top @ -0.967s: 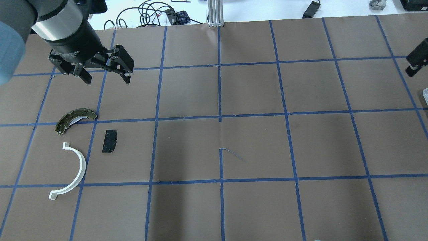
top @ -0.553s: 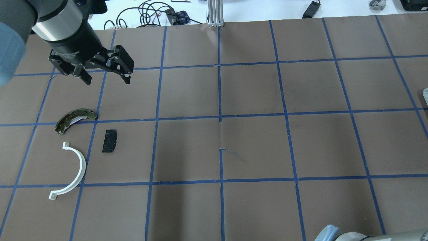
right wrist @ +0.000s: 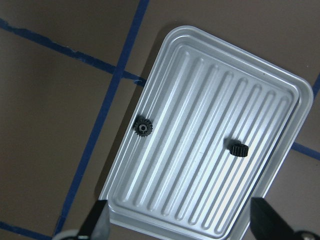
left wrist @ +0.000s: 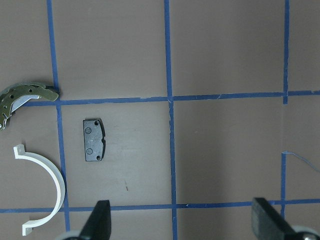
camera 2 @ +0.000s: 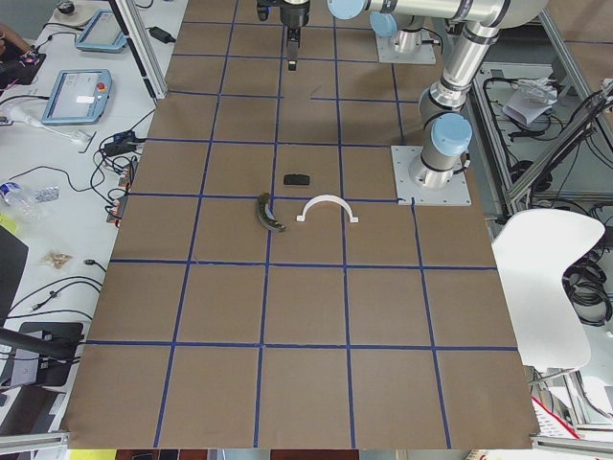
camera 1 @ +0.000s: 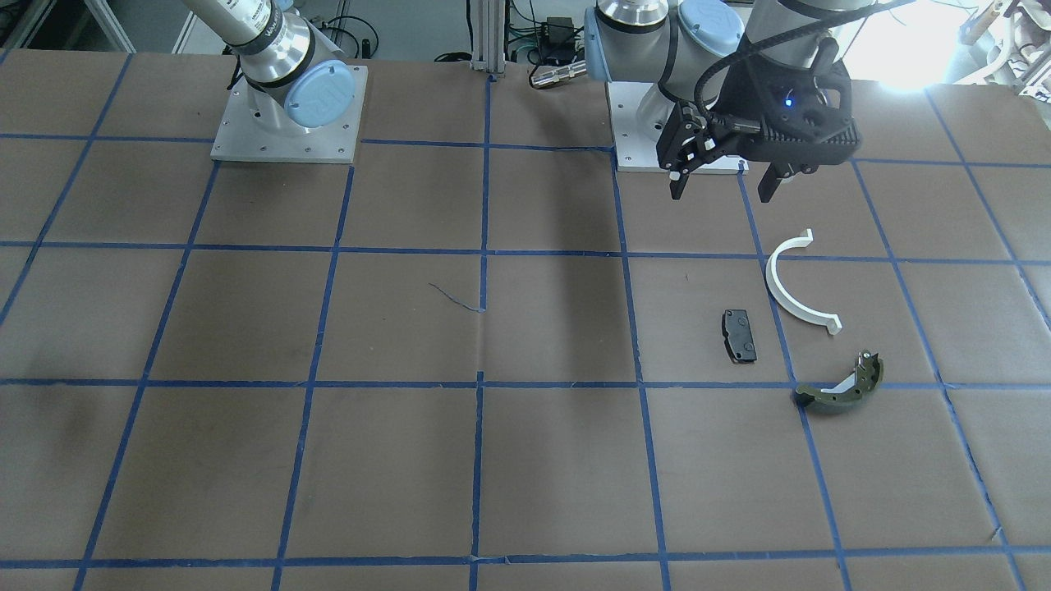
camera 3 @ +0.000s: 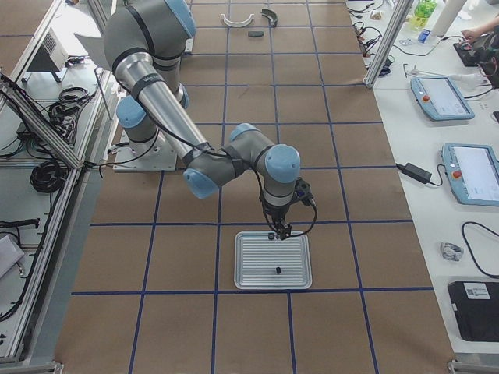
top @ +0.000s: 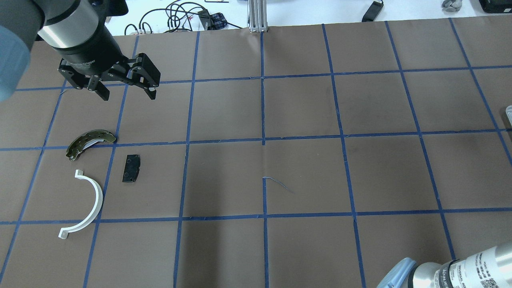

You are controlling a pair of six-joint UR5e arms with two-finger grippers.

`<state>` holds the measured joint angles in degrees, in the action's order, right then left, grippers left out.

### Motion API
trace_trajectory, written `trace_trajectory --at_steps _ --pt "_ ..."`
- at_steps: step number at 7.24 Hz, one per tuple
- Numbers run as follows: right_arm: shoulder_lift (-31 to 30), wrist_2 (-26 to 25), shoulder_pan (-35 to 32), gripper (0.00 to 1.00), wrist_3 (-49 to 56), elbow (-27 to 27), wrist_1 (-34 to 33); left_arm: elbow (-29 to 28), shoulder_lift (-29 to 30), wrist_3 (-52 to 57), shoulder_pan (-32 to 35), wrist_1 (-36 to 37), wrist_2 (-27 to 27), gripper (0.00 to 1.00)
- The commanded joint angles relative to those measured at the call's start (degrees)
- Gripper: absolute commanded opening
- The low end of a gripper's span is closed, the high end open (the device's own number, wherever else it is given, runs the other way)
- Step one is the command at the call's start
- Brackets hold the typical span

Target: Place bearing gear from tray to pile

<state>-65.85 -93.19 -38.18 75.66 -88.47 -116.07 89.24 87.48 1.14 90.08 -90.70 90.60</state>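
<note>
Two small black bearing gears lie in the ribbed silver tray (right wrist: 280, 90): one flat (right wrist: 143, 128), one on its edge (right wrist: 239, 149). My right gripper (right wrist: 181, 220) is open and empty above the tray, and also shows in the exterior right view (camera 3: 277, 232). The pile lies at the table's other end: a white half-ring (top: 88, 208), a black pad (top: 131, 168) and an olive-green curved shoe (top: 90, 143). My left gripper (top: 129, 95) is open and empty, high above the table just beyond the pile; its wrist view (left wrist: 182, 220) looks down on the pad (left wrist: 94, 140).
Brown paper with a blue tape grid covers the table (top: 304, 172). A loose thread of tape (top: 278, 184) lies near the middle. Cables and an aluminium post (top: 258, 16) stand past the far edge. The right arm's elbow (top: 448, 272) shows at the near right.
The right gripper has left the right edge of the overhead view, and the right arm's elbow has come in at the bottom right. The left arm and pile have not moved.
</note>
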Motion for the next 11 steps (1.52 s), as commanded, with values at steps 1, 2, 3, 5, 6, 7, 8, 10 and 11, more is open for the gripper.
trace_trajectory --at_steps 1,2,3,5,6,7,8,10,11 --pt "5.62 -0.24 0.83 1.00 1.96 2.75 -3.35 -0.20 0.06 0.00 0.00 0.00 -0.07 1.00" --pt "9.56 0.37 0.83 1.00 1.87 6.86 -3.37 -0.46 0.23 -0.09 0.09 0.00 -0.25 1.00" --pt "13.16 0.29 0.83 1.00 2.04 10.65 -2.85 -0.47 0.23 -0.09 0.09 0.00 -0.25 1.00" --pt "14.34 0.38 1.18 1.00 -0.14 11.04 -2.75 -0.56 0.32 -0.09 0.09 0.00 -0.25 1.00" --pt "14.60 0.38 1.09 1.00 -2.16 11.30 -2.67 -0.56 0.32 -0.09 0.09 0.00 -0.25 1.00" --pt "14.78 0.38 1.09 1.00 -6.18 11.30 -2.67 -0.56 0.32 -0.09 0.09 0.00 -0.25 1.00" --pt "15.57 0.47 1.09 1.00 -8.05 11.47 -2.75 -0.47 0.32 -0.09 0.09 0.00 -0.25 1.00" --pt "16.62 0.47 1.18 0.97 -8.42 11.83 -2.75 -0.56 0.32 0.00 0.00 0.00 -0.16 1.00" --pt "16.89 0.38 1.09 0.89 -8.94 11.83 -2.75 -0.56 0.32 0.00 0.00 0.00 -0.16 1.00"
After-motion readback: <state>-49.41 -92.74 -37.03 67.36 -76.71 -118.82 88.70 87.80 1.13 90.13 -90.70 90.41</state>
